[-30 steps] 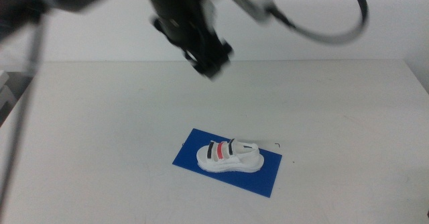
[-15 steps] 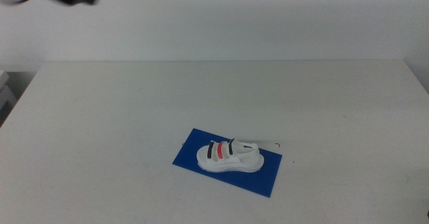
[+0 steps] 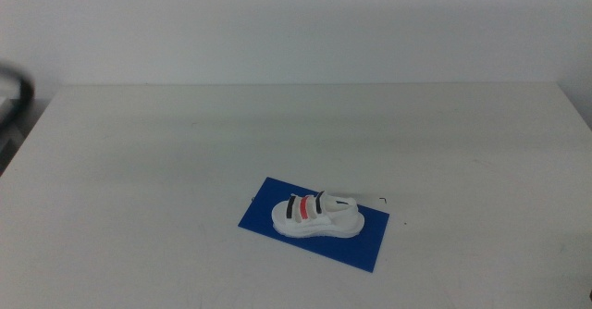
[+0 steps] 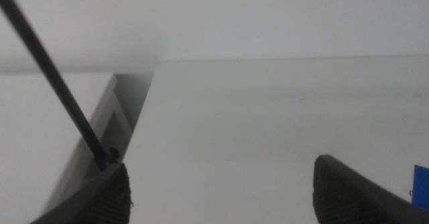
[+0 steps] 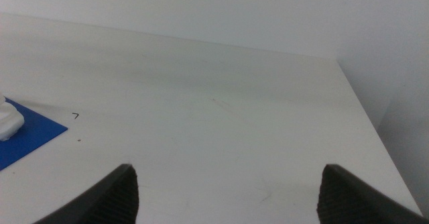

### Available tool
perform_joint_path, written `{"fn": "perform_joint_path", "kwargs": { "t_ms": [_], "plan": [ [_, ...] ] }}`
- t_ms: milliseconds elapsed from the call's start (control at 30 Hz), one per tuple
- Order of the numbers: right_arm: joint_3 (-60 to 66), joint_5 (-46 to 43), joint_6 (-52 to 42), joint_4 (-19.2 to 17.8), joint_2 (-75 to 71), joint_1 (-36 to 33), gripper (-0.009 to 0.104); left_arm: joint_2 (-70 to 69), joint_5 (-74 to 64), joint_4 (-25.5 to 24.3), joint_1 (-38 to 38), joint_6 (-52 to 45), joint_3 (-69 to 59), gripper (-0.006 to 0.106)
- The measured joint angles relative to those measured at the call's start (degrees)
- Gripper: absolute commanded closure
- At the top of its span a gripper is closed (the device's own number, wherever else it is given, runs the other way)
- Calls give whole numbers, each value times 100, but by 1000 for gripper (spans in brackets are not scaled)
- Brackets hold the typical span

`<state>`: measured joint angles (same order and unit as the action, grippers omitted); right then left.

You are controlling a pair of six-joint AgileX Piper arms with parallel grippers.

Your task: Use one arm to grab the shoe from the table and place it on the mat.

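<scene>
The white shoe (image 3: 317, 216) with two black straps and one red strap lies flat on the blue mat (image 3: 364, 245), on the white table (image 3: 166, 152) near its front middle. No gripper touches it. In the middle view only a dark blurred bit of the left arm (image 3: 20, 89) shows at the far left edge. My left gripper (image 4: 221, 187) is open over the table's left side, with a sliver of the mat (image 4: 421, 186) beside it. My right gripper (image 5: 228, 194) is open over the table's right part, where the mat's corner (image 5: 30, 135) and the shoe's tip (image 5: 8, 125) show.
The table's left edge (image 4: 137, 123) and a thin black cable (image 4: 53, 83) appear in the left wrist view. The table's right edge (image 5: 362, 110) runs near the right gripper. A small dark mark (image 3: 382, 199) sits just beyond the mat.
The left arm has pulled back from above the table's middle to the left and almost out of the middle view. Shoe and mat have not moved.
</scene>
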<state>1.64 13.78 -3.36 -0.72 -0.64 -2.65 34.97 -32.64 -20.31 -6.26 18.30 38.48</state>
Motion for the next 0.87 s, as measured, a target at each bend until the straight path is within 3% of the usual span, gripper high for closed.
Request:
{"fn": "perform_joint_path", "kwargs": {
  "t_ms": [267,433,867],
  "plan": [
    [0,0,0,0,0,0,17,-1385,2450,1020,634,-673,-2491,7],
    [0,0,0,0,0,0,17,-2326,3067,1524,659,-1014,-3527,7],
    [0,0,0,0,0,0,17,-3560,2428,1654,665,-1172,-4013,7]
  ]
}}
